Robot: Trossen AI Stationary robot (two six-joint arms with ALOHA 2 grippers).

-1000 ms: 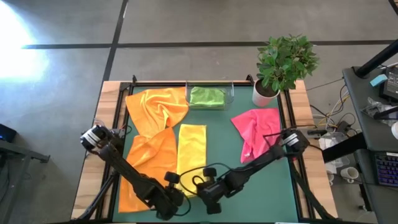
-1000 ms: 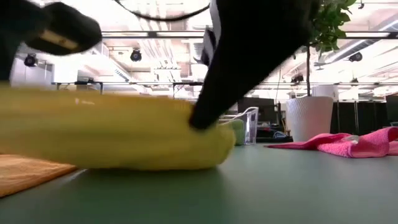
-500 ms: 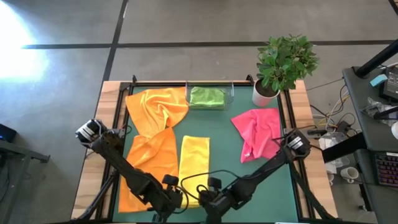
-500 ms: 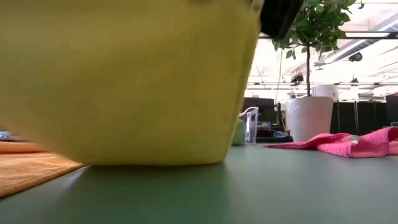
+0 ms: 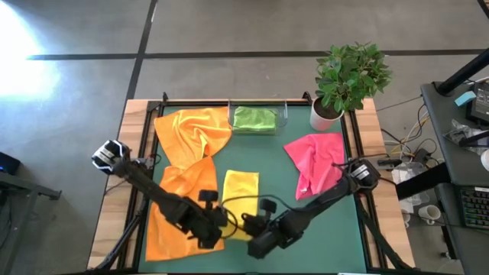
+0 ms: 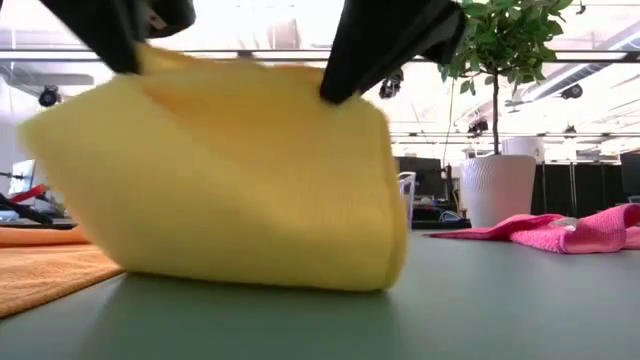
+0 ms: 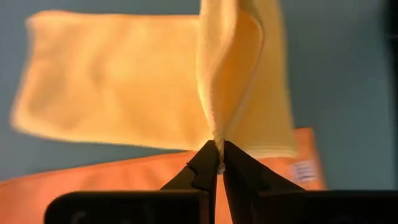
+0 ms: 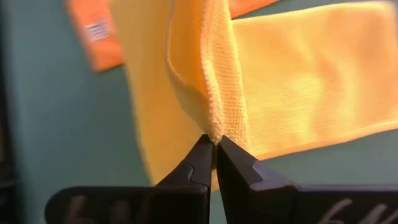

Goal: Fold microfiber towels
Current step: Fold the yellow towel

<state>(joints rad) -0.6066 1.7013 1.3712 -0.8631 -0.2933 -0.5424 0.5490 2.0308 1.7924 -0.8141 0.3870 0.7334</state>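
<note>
Since a moment before, the yellow towel (image 5: 239, 195) had been lifted and doubled back, shorter now. The left gripper (image 7: 219, 163) and right gripper (image 8: 211, 149) were each clamped on a near corner (its long axis still ran front to back). It lay on the green table (image 5: 306, 221), a potted plant (image 5: 348, 80) behind.

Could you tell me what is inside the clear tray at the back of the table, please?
A lime green towel lies folded inside the clear tray. It fills most of the tray, so whether anything sits underneath it cannot be seen.
</note>
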